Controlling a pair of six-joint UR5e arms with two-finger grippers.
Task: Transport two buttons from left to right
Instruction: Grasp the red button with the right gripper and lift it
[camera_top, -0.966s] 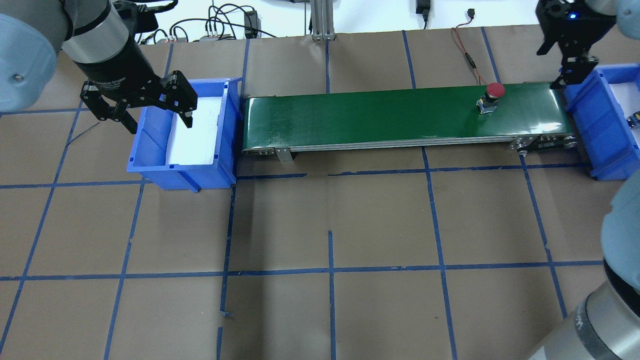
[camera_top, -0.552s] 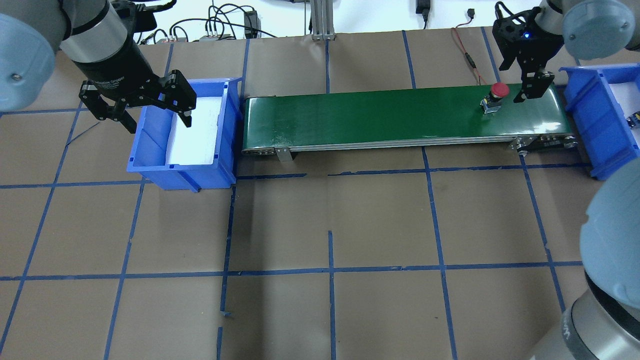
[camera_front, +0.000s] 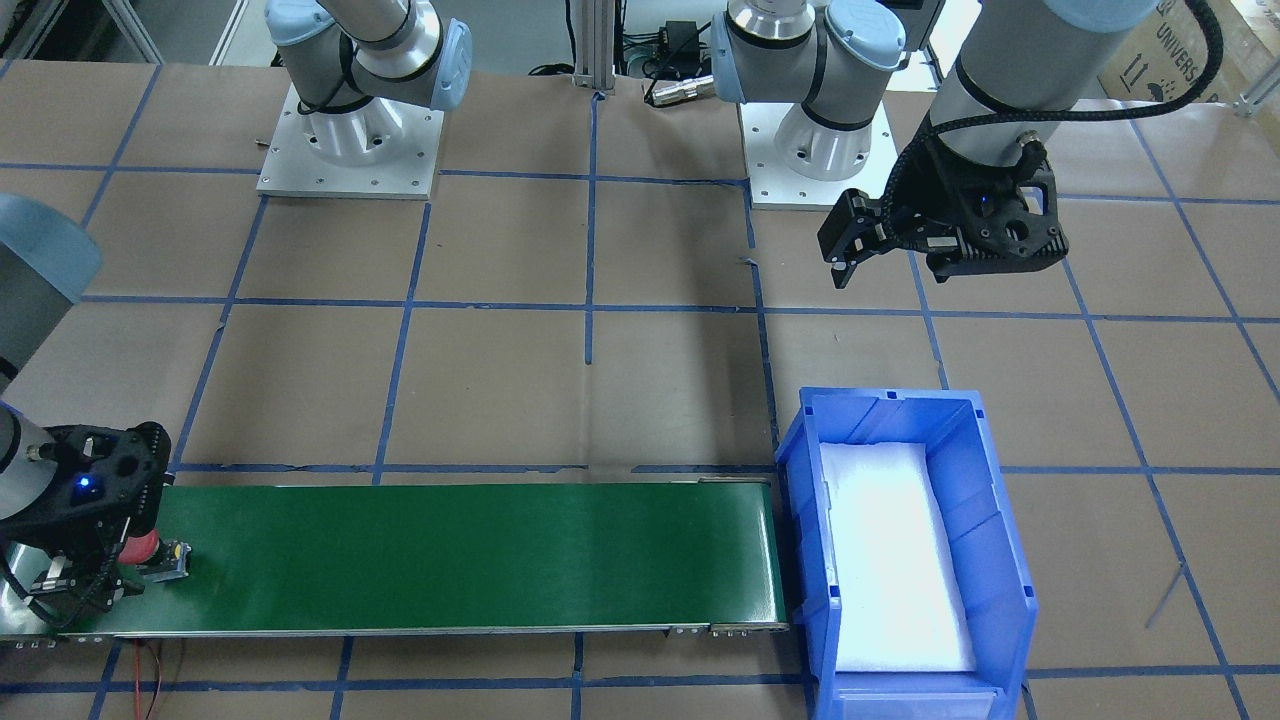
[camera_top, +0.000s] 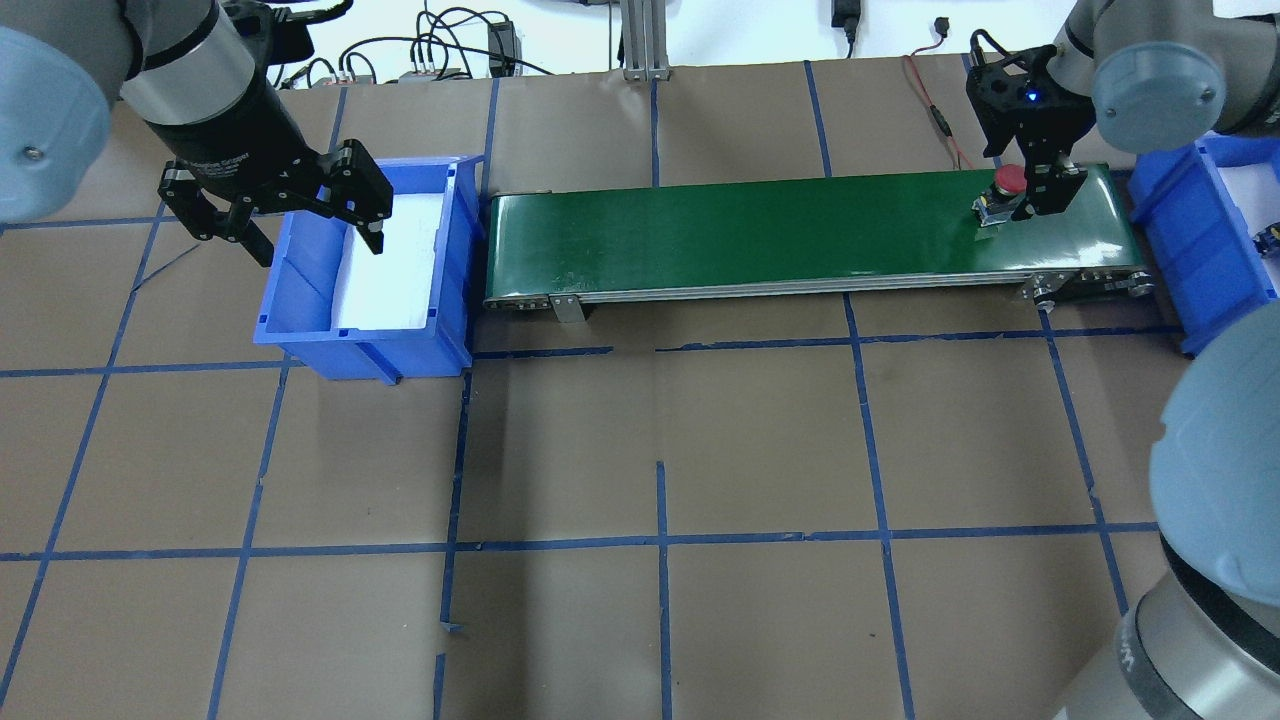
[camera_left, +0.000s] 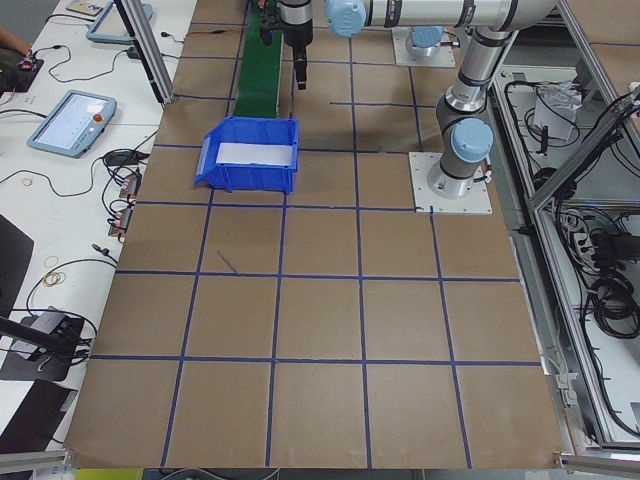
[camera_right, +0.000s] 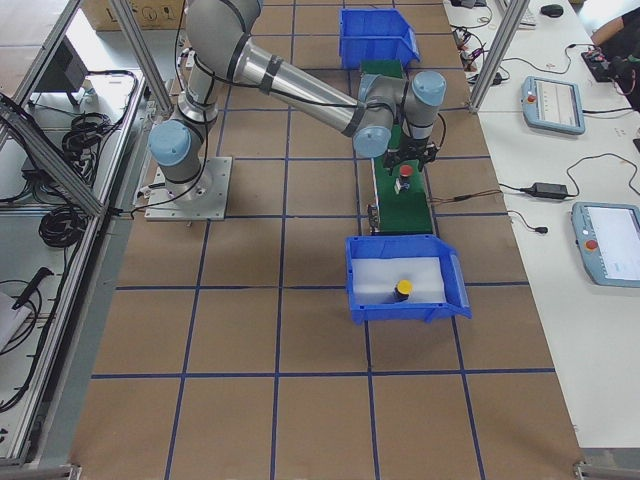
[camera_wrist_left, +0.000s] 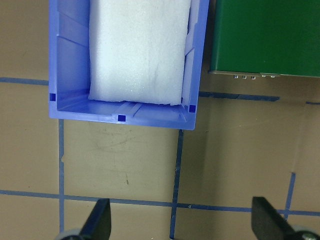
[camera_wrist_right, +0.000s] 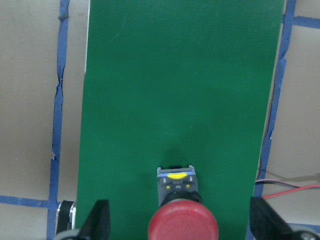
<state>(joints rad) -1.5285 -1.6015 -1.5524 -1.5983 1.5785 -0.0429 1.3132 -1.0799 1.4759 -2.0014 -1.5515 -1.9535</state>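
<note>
Brown paper with a blue tape grid covers the desk (camera_top: 760, 440), where a green belt (camera_top: 750, 235) runs between two blue bins. At the belt's right end lies the red button (camera_top: 1003, 183). The right gripper (camera_top: 1025, 192) is low over it, jaws spread wide on either side of the cap and clear of it. The yellow button (camera_right: 403, 289) sits in the right bin (camera_right: 358, 290). The left gripper (camera_top: 315, 240) hangs wide open and empty beside the left bin (camera_top: 300, 300).
</note>
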